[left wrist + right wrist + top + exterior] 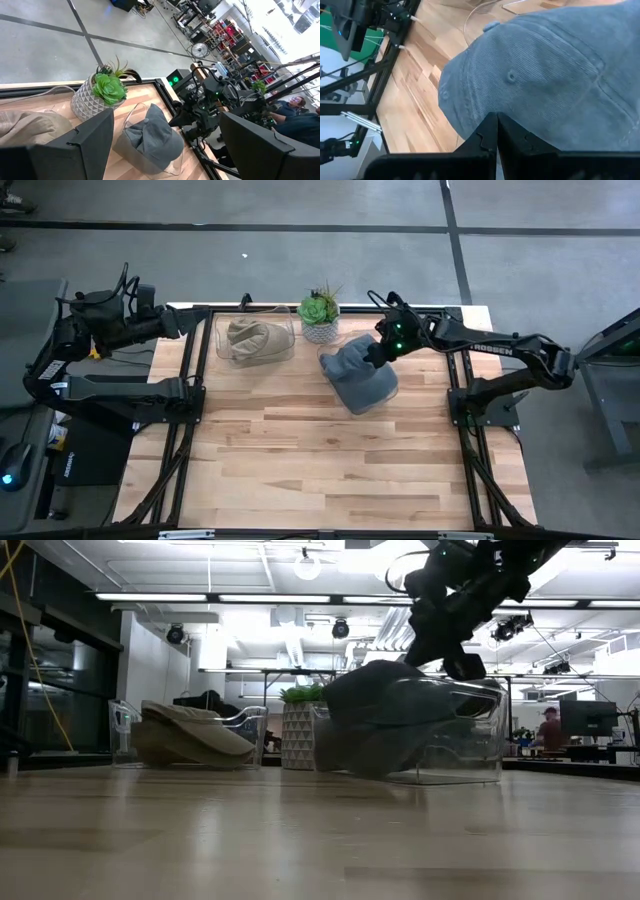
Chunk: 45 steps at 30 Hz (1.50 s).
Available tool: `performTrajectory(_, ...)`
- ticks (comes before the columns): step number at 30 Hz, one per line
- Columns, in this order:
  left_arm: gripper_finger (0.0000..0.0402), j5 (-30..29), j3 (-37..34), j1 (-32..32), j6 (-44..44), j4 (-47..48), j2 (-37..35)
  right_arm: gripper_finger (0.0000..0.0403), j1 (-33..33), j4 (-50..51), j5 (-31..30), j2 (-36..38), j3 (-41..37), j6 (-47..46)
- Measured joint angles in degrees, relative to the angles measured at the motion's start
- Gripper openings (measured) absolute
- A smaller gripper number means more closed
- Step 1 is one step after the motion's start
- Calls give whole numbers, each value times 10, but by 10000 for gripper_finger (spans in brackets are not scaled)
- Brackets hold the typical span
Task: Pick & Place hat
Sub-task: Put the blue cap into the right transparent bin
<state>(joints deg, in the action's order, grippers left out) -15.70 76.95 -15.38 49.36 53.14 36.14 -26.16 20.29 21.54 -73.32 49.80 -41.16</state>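
Grey-blue corduroy fills the right wrist view: the right gripper (496, 131) has its two dark fingers pressed fully together, and the hat (540, 75) lies directly under and ahead of their tips. Whether a fold of fabric is pinched between them cannot be told. From above, this gripper (378, 355) sits at the hat's (357, 374) two o'clock edge, over its far right side. The hat rests in a clear plastic container (385, 394) near the table's (320, 460) middle, toward the back. In the low view the gripper (462, 665) hangs just over the hat's (385, 715) top, at about one o'clock from its crown.

At eleven o'clock from the hat stands a small potted succulent (320, 315) in a white patterned pot. At nine o'clock from that plant, a tan hat (252, 338) lies in a second clear container (288, 340).

The left gripper (190, 323) waits at the table's back-left corner, fingers (82, 145) spread wide and holding nothing.
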Motion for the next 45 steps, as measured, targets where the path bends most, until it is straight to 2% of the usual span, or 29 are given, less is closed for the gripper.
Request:
performTrajectory(7,321,0,0,0,0,9,0,0,6,-20,10,0,0,29)
performTrajectory(10,321,0,0,0,0,11,0,0,11,-17,-14,5,4,59)
performTrajectory(16,321,0,0,0,0,11,0,7,27,51,-34,12,72,153)
performTrajectory(20,321,0,0,0,0,11,0,48,58,137,-70,11,126,195)
performTrajectory(24,321,0,0,0,0,11,0,111,94,180,-111,9,141,207)
performTrajectory(30,321,0,0,0,0,11,0,219,134,188,-182,-12,141,206)
performTrajectory(34,321,0,0,0,0,11,0,272,156,183,-257,-48,141,195)
performTrajectory(40,321,1,0,0,0,13,0,286,184,169,-373,-108,141,180)
performTrajectory(45,321,1,0,0,0,26,0,262,184,157,-378,-129,141,143)
